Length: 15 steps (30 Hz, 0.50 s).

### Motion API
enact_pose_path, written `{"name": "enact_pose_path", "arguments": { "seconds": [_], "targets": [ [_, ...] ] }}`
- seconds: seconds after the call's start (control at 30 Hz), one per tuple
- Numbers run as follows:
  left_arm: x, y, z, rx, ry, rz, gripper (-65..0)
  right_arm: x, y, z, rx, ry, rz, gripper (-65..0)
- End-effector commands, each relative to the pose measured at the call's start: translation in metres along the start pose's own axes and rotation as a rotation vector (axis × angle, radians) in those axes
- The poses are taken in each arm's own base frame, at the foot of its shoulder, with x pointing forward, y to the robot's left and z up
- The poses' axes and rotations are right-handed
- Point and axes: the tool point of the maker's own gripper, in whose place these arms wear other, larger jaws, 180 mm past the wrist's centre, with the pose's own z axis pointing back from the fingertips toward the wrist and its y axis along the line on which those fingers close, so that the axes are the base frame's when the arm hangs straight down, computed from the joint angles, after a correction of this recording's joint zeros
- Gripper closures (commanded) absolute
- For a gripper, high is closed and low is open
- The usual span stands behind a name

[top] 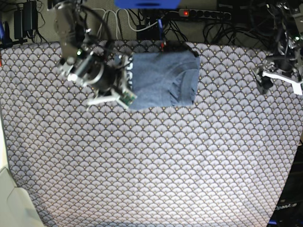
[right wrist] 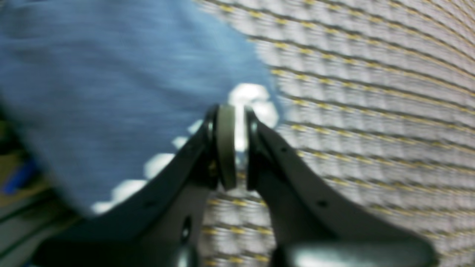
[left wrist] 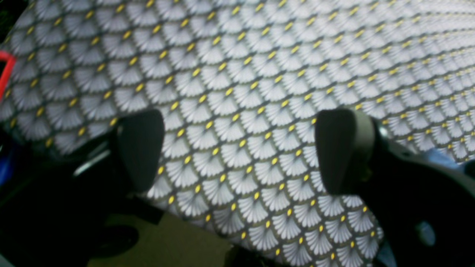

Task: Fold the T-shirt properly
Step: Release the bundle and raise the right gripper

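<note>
The slate-blue T-shirt (top: 163,79) lies folded into a rectangle near the back edge of the patterned table cover (top: 151,161). White lettering shows along its left edge. My right gripper (top: 124,97) sits at that left edge, near the front corner. In the blurred right wrist view the right gripper (right wrist: 235,111) is shut, with the white-lettered edge of the T-shirt (right wrist: 111,92) below the pads. My left gripper (top: 279,78) hovers far off at the table's right edge. In the left wrist view the left gripper (left wrist: 239,148) is wide open over bare cover, holding nothing.
Cables and a power strip (top: 199,14) run behind the table's back edge. A red bar (left wrist: 5,70) shows at the left of the left wrist view. A white surface (top: 12,203) borders the table's front left corner.
</note>
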Motion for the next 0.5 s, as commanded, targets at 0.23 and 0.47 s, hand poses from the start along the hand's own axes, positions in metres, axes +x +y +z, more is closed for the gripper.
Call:
{"name": "enact_pose_path", "arguments": {
  "seconds": [0.23, 0.47],
  "targets": [
    [0.012, 0.000, 0.003, -0.004, -0.038, -0.020, -63.3, -0.005, 0.017, -0.022, 0.069, -0.039, -0.077, -2.5],
    [-0.001, 0.000, 0.006, 0.001, -0.014, -0.001, -63.3, -0.012, 0.017, -0.035, 0.091, -0.031, -0.095, -2.5]
  ]
}}
